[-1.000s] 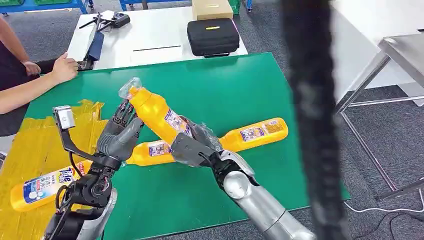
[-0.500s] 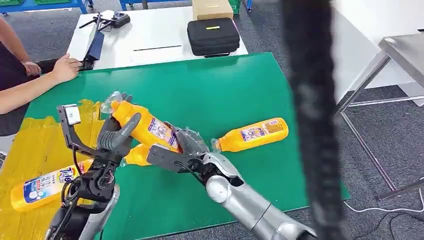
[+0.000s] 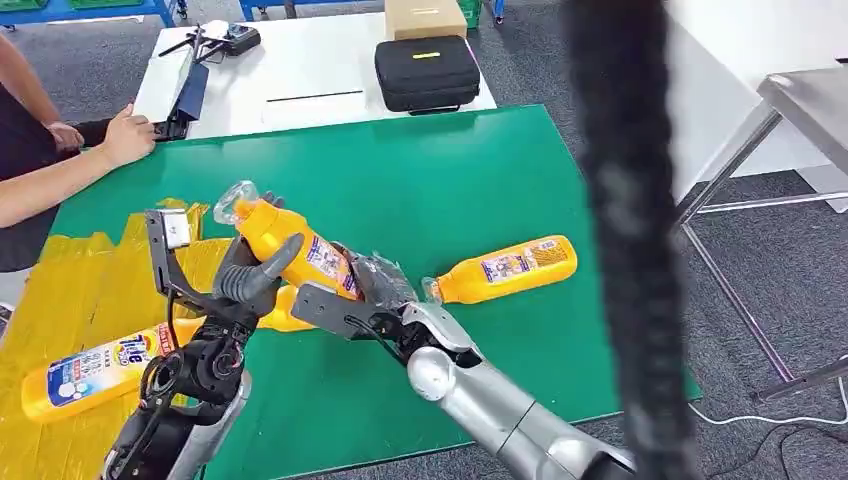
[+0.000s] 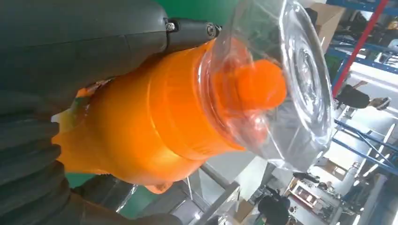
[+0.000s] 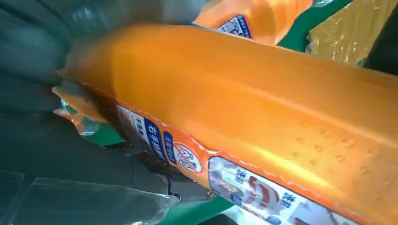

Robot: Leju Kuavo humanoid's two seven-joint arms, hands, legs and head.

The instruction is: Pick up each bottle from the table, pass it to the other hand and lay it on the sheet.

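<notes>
A yellow bottle (image 3: pixel 300 245) with a clear cap (image 3: pixel 235 203) is held tilted above the green table (image 3: pixel 450 170). My left hand (image 3: pixel 255 275) grips it near the neck, thumb across the body. My right hand (image 3: pixel 370 295) holds its lower end from below. The left wrist view shows the orange shoulder (image 4: pixel 155 122) and cap (image 4: pixel 260 84) close up. The bottle's labelled side (image 5: pixel 258 112) lies against my right palm. A second bottle (image 3: pixel 282 312) lies partly hidden under the hands. A third bottle (image 3: pixel 505 268) lies on the green to the right. Another bottle (image 3: pixel 95 372) lies on the yellow sheet (image 3: pixel 90 290).
A person's arm (image 3: pixel 60 170) rests at the table's far left edge. Behind stands a white table with a black case (image 3: pixel 425 72) and a cardboard box (image 3: pixel 425 18). A dark blurred strap (image 3: pixel 625 250) hangs close to the camera. A metal table (image 3: pixel 800 110) is at the right.
The held bottle has tipped lower and shifted left with my right arm. My left hand has risen and closed its thumb over the bottle's upper body.
</notes>
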